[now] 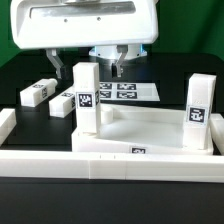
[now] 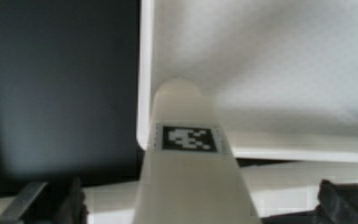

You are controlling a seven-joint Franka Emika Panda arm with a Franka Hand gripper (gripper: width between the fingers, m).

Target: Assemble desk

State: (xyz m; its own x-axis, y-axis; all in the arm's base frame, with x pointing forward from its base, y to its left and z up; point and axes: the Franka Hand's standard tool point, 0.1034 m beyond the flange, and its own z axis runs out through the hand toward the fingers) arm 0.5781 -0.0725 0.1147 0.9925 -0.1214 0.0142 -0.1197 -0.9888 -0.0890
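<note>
Your gripper [image 1: 87, 66] has its jaws spread wide and is pinching nothing. The white plastic tray-like desk top [image 1: 150, 128] lies on the black table [image 1: 20, 75], by the edge nearest the exterior camera. Its upright square white tagged leg [image 2: 192, 137] stands between the jaws, with gaps on both sides. The second upright leg [image 1: 198, 108] is well apart.

White desk top [image 1: 150, 128] carries two upright legs [image 1: 86, 95]; loose legs [image 1: 38, 93] beside

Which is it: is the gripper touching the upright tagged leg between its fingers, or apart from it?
Apart. The wrist view shows the open gripper straddling the leg, with a visible gap between the leg and each fingertip.
</note>
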